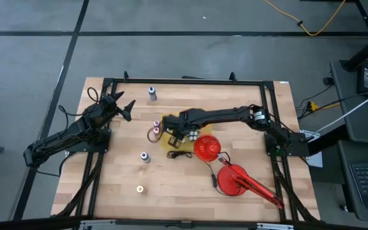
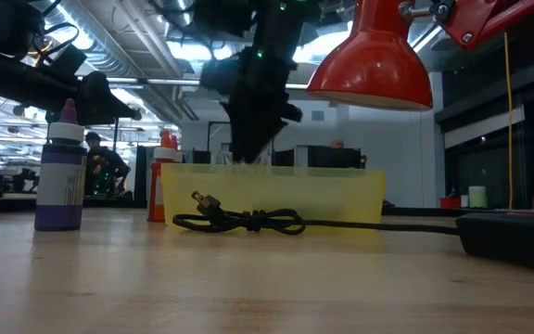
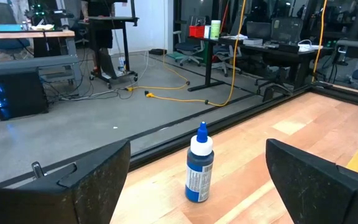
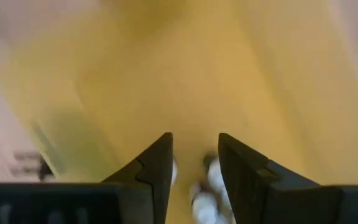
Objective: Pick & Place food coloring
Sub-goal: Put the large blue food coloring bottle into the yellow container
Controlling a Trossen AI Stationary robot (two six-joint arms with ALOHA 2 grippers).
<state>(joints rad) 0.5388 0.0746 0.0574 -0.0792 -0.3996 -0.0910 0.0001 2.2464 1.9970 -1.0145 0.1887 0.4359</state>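
**benchlurker:** Where's the food coloring at, front of the table (image 1: 107, 191) to back?

**gripgeek:** It's scattered. The yellow-topped bottle (image 1: 140, 189) stands closest to the front edge. The purple bottle (image 2: 60, 176) is a bit further in, upright and on its own. Then there's a black cord (image 2: 248, 223) lying just in front of the yellow tray (image 2: 341, 197). The red lamp (image 1: 206, 148) is off to the right, with its shade right beside the tray.

**benchlurker:** And the hands?

**gripgeek:** The right hand (image 4: 194, 140) is just above the tray, pointing at its floor. Its fingers are only slightly parted, with yellow showing through the gap, so it isn't pinching anything that I can see. Some pale bottles (image 4: 211, 177) sit right under the tips, but they're too blurry to count.

**benchlurker:** Anything further back?

**gripgeek:** Two pink-topped bottles are just left of the tray. The blue bottle (image 3: 199, 165) is upright near the far edge. The left hand (image 1: 125, 107) hangs near it at the back left, spread wide and holding nothing, with that blue bottle straight ahead of it. Beyond the table there are desks, chairs, a person standing, and cables on the floor.
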